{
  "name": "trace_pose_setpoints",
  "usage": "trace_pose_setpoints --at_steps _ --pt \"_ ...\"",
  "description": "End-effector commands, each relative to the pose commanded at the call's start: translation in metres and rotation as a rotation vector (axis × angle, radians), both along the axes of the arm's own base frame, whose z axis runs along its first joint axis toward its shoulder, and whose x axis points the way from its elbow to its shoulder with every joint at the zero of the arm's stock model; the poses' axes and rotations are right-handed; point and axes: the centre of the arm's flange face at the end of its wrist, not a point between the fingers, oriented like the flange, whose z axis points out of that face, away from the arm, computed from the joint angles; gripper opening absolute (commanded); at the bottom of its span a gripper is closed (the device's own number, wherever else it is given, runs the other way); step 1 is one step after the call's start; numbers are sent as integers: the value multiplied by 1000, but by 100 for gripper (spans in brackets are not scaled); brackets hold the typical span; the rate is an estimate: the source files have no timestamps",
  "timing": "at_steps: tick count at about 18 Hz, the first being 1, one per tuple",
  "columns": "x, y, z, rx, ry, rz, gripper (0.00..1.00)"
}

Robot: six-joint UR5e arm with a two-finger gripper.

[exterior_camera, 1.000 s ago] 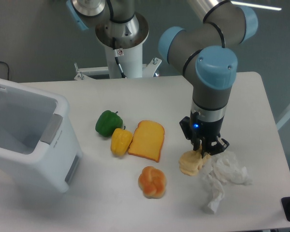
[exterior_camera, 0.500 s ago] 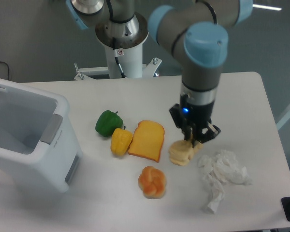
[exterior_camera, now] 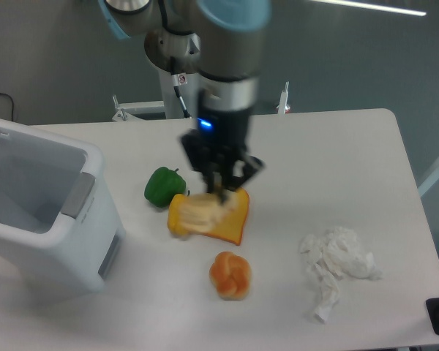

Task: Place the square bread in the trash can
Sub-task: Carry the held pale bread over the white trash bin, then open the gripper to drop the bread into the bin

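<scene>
While the arm hangs over the middle of the white table point(exterior_camera: 336, 146), its claw point(exterior_camera: 218, 191) points down at a slant w/ both fingers closed tight on the square bread point(exterior_camera: 201, 212). The bread is a pale cream, lumpy block, blurred in this view, gripped at its top right edge and hanging below the fingertips. It appears lifted off the table, in front of the yellow pepper point(exterior_camera: 177, 218) and the left part of the flat orange toast slice point(exterior_camera: 233, 218); whether it brushes either one can't be told. A blue light glows on the wrist above the claw.

The green pepper point(exterior_camera: 162, 186) sits just left of the claw, touching the yellow pepper at its lower right. A round orange bun point(exterior_camera: 230, 275) lies nearer the front edge, below the toast and apart from it. A crumpled white paper wad point(exterior_camera: 338, 265) rests well to the right.

The trash can point(exterior_camera: 44, 212), a big white boxy bin w/ a grey side panel, stands at the far left, top open, well apart from the bread.
</scene>
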Motion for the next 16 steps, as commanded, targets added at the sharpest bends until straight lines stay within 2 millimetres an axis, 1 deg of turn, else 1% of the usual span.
trace_pose_setpoints --at_steps 2,5,7,8,9,11,12,14,15,16 --pt "35 6 8 23 -24 -26 31" --pt "76 15 12 31 -51 -38 34" --pt "92 20 9 28 -59 -56 41" --pt "99 23 2 18 -67 -70 49" --pt "107 25 -3 9 -70 -83 53" --pt "118 27 -13 -8 -77 -105 58" --pt "122 28 -16 -12 -80 -111 62" --pt "125 29 -23 -24 -87 -115 81" --pt "126 29 -25 -28 -91 -116 100" --pt "128 30 -26 -31 -93 -118 100"
